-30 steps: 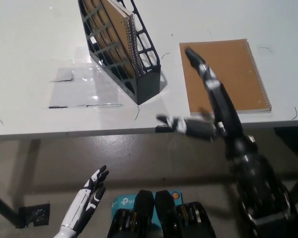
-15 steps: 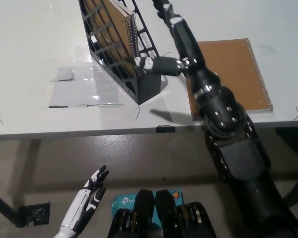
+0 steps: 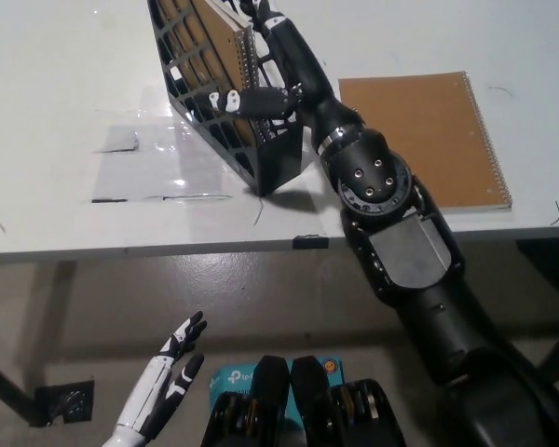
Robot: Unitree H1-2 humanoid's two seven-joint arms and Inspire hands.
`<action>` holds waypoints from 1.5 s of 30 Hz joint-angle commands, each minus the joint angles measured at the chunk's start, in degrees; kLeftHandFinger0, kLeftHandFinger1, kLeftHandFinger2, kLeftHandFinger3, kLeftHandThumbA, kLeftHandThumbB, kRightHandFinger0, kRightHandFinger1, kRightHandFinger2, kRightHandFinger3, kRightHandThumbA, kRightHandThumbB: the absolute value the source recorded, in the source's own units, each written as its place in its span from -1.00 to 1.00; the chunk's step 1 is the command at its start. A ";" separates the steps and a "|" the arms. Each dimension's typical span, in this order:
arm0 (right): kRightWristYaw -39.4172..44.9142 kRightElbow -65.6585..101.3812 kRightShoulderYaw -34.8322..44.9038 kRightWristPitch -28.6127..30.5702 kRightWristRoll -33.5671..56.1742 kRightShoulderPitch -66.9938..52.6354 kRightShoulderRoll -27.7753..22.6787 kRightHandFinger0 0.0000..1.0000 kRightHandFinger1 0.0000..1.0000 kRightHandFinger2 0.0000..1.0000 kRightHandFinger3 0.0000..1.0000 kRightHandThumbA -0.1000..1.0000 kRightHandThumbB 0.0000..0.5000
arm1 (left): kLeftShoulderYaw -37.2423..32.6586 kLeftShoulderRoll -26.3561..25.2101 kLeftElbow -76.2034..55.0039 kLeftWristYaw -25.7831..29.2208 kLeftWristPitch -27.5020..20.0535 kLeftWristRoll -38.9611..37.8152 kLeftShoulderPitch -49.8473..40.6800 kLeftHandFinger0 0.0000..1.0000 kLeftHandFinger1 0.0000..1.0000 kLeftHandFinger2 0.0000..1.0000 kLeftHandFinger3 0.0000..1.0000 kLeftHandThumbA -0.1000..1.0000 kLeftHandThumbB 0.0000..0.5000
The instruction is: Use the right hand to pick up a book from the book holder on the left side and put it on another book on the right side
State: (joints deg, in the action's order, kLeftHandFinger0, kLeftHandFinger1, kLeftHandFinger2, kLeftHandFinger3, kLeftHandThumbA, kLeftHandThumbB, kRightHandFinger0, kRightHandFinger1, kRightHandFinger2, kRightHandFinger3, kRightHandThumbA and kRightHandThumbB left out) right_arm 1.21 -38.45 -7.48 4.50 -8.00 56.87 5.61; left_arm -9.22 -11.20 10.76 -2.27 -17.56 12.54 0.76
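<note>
A black lattice book holder point(image 3: 225, 130) stands on the white table point(image 3: 56, 84) at the upper left, with a brown spiral notebook point(image 3: 214, 47) upright inside it. My black right hand point(image 3: 272, 65) reaches over the holder's right end, fingers spread, one finger across the holder's front and the others up by the notebook's spiral edge. It grips nothing that I can see. A second brown spiral notebook point(image 3: 438, 135) lies flat on the table to the right. My white left hand point(image 3: 166, 377) rests low at the lower left, fingers apart, below the table.
A clear plastic sheet point(image 3: 154, 163) lies on the table left of the holder. The table's front edge point(image 3: 168, 247) runs across the middle of the picture, with floor below it. A blue box point(image 3: 233, 377) sits near my body.
My right arm has swung from over the flat notebook leftward and up to the holder, and the hand now sits against the holder's right end and the upright notebook. The left hand stayed put.
</note>
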 commanded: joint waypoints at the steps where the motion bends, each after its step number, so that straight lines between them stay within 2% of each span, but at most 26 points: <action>1: -1.20 -2.12 0.62 1.49 0.13 4.94 0.46 1.00 1.00 1.00 1.00 1.00 0.45 | 0.33 -0.06 -2.24 -0.22 -0.34 0.25 -0.28 1.00 1.00 1.00 1.00 1.00 0.16; 2: -1.16 -3.46 0.79 1.60 0.35 5.39 0.37 1.00 1.00 1.00 1.00 1.00 0.54 | 0.27 -0.08 -2.55 -0.36 0.40 0.43 -0.32 1.00 1.00 1.00 1.00 1.00 0.23; 4: -1.02 -5.78 1.36 2.06 1.12 6.20 0.33 1.00 1.00 1.00 1.00 1.00 0.59 | 0.20 -0.12 -2.88 -0.54 1.10 0.59 -0.36 1.00 1.00 1.00 1.00 1.00 0.24; 6: -1.16 -9.21 2.42 1.95 2.09 7.60 0.39 1.00 1.00 1.00 1.00 1.00 0.51 | 0.11 -0.24 -2.95 -0.29 1.29 1.43 -0.43 1.00 1.00 1.00 1.00 1.00 0.21; 7: -1.25 -10.56 2.79 1.86 2.29 8.23 0.35 1.00 1.00 1.00 1.00 1.00 0.38 | 0.09 -0.23 -2.83 -0.27 1.13 1.43 -0.46 1.00 1.00 1.00 1.00 1.00 0.20; 9: -1.38 -12.53 3.30 1.65 2.30 9.35 0.19 1.00 1.00 1.00 1.00 1.00 0.32 | 0.00 -0.25 -2.48 -0.08 0.98 1.87 -0.29 1.00 1.00 1.00 1.00 1.00 0.19; 13: -1.29 -14.21 4.03 1.78 2.47 10.72 0.49 1.00 1.00 1.00 1.00 1.00 0.44 | 0.00 -0.29 -2.52 -0.11 1.25 2.11 -0.10 1.00 1.00 1.00 1.00 1.00 0.20; 17: -0.94 -14.91 3.98 2.10 2.57 12.03 1.04 1.00 1.00 1.00 1.00 1.00 0.45 | -0.01 -0.48 -2.54 -0.40 1.10 1.94 0.06 1.00 1.00 1.00 1.00 1.00 0.20; 20: -0.85 -14.80 3.69 2.32 2.66 12.55 1.76 1.00 1.00 1.00 1.00 1.00 0.57 | -0.48 -1.07 -2.76 0.03 0.25 4.05 0.30 1.00 1.00 1.00 1.00 1.00 0.03; 24: -0.96 -14.31 3.77 2.46 3.28 12.32 3.05 1.00 1.00 1.00 1.00 1.00 0.68 | -0.77 -1.52 -3.81 -0.88 2.20 4.80 0.24 1.00 1.00 1.00 1.00 0.99 -0.18; 29: -1.47 -15.07 3.85 2.76 3.23 12.49 3.77 1.00 1.00 1.00 1.00 1.00 0.64 | -0.51 -1.27 -3.98 -0.89 2.62 4.43 0.27 1.00 1.00 1.00 1.00 0.76 -0.32; 32: -1.09 -15.33 4.09 2.23 3.68 12.62 4.04 1.00 1.00 1.00 1.00 1.00 0.59 | -0.32 -1.15 -4.49 -1.38 3.16 3.79 0.28 1.00 1.00 1.00 1.00 0.74 -0.25; 37: -0.81 -16.38 4.81 2.51 4.76 12.44 4.34 1.00 1.00 1.00 1.00 1.00 0.46 | -0.06 -0.81 -4.84 -1.67 4.04 3.45 0.21 1.00 1.00 1.00 1.00 0.53 -0.16; 44: -1.05 -20.16 4.90 3.96 4.88 13.20 3.65 1.00 1.00 1.00 1.00 1.00 0.52 | 0.11 -0.85 -4.66 -1.96 4.10 3.20 0.48 1.00 1.00 1.00 1.00 0.43 -0.24; 45: -1.01 -20.96 5.03 4.25 5.07 13.39 3.55 0.98 1.00 1.00 1.00 1.00 0.47 | 0.18 -0.82 -4.80 -2.00 4.30 3.20 0.36 1.00 1.00 1.00 1.00 0.43 -0.24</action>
State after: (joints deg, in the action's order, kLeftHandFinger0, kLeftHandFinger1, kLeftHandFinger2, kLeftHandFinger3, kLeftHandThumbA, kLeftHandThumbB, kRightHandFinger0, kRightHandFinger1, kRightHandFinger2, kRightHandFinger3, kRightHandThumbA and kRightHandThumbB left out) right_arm 0.64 -58.51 -3.45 5.64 -4.32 65.37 8.67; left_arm -9.43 -11.83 7.60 -3.89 -13.93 16.28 0.76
